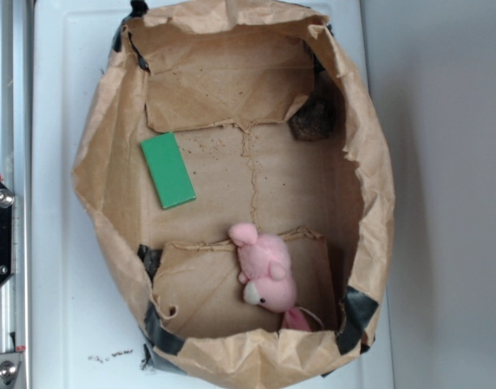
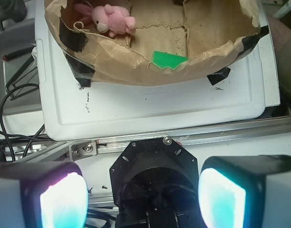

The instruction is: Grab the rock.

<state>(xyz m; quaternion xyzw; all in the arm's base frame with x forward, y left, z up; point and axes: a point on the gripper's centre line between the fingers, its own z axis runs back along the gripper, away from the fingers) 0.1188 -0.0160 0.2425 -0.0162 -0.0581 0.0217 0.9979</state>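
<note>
The rock [image 1: 313, 120] is a small dark brown speckled lump in the far right corner of the brown paper bag [image 1: 102, 162], against its wall. In the wrist view the rock is mostly cut off by the top edge. My gripper [image 2: 143, 194] is open and empty, its two pads wide apart. It hangs over the robot's black base [image 2: 155, 171], well outside the bag and away from the rock. The gripper does not show in the exterior view.
A flat green block [image 1: 168, 169] lies at the bag's left side and also shows in the wrist view [image 2: 168, 60]. A pink plush animal [image 1: 264, 271] lies near the bag's front; it shows in the wrist view too [image 2: 109, 18]. The bag stands on a white tray [image 1: 53, 81]. A metal rail [image 2: 231, 135] and cables [image 2: 12, 95] lie near the base.
</note>
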